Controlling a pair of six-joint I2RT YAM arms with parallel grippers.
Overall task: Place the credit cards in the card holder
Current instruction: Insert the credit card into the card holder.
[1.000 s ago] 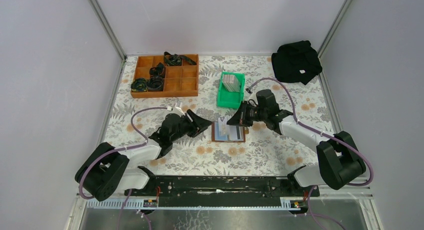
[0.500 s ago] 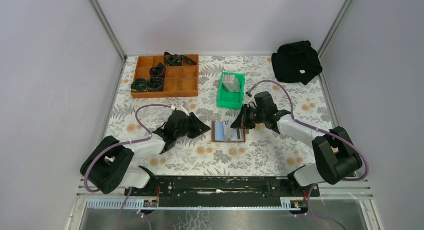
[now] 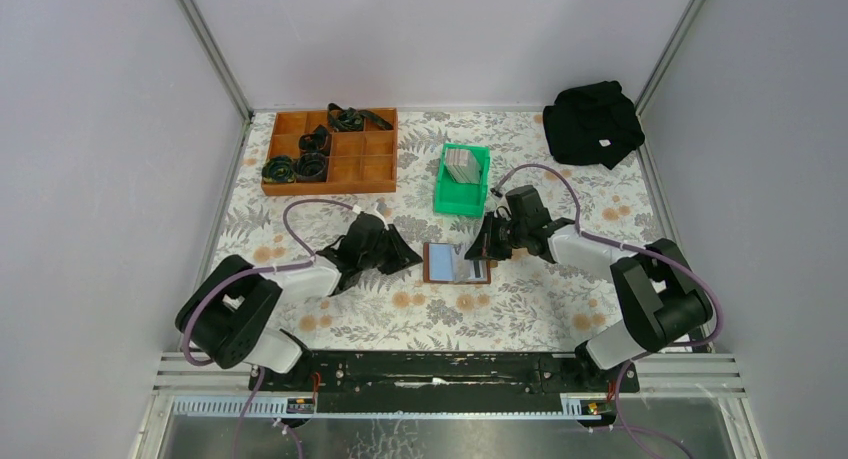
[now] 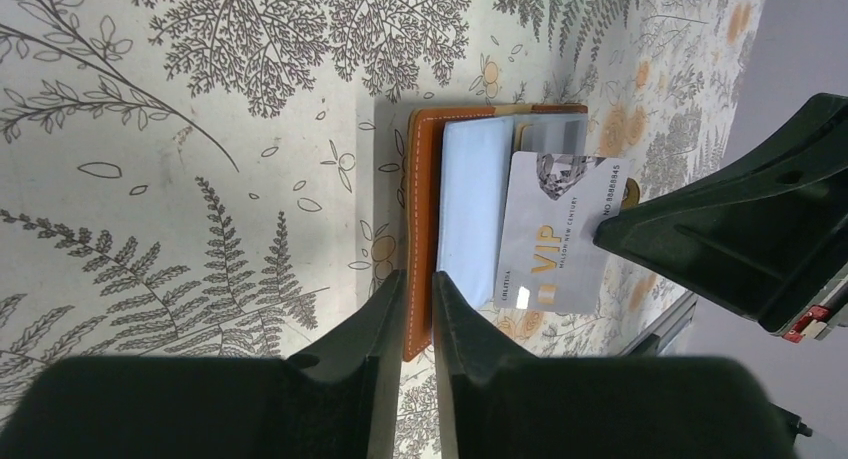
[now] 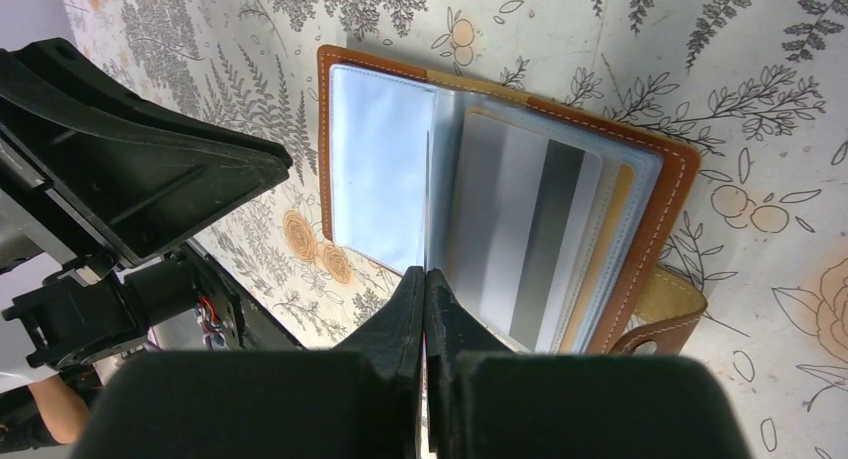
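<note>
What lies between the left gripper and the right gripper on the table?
The open card holder lies between the left gripper and the right gripper, with a credit card over it; the top view shows it.

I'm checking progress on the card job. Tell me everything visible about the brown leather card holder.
The brown leather folding card holder lies open and flat on the floral tablecloth. White stitching edges it; clear plastic sleeves fan inside, a silver VIP card held above them. A snap tab sticks out at one end. The left fingers straddle its cover edge; the right fingers appear to pinch the card.
</note>
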